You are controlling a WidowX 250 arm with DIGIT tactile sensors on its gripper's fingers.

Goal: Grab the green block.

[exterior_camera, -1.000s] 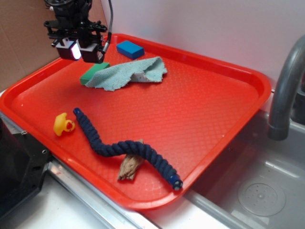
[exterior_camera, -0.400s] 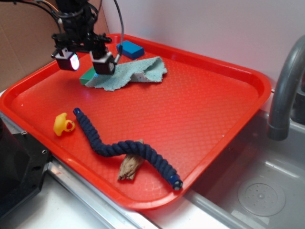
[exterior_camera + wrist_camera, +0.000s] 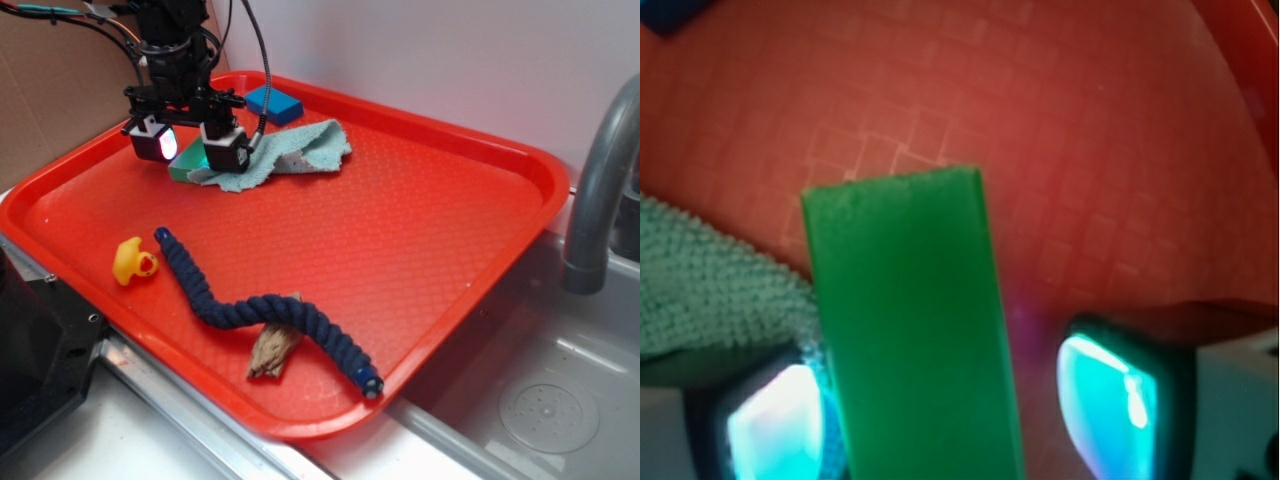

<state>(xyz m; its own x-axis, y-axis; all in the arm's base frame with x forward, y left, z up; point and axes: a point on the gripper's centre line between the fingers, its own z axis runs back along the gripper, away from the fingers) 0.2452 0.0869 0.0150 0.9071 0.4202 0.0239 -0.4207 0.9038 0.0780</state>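
The green block (image 3: 910, 330) is a plain, smooth, solid-green brick, elongated and flat-topped. It lies flat on the red tray (image 3: 420, 200) near the far left corner (only a sliver (image 3: 188, 160) shows in the exterior view). In the wrist view it runs lengthwise away from the camera, one long edge touching the teal cloth (image 3: 710, 280)

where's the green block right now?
In the exterior view the small solid-green rectangular block lies at the red plastic tray's far-left corner, between the open jaws of the gripper, its end tucked under the pale teal terry cloth.
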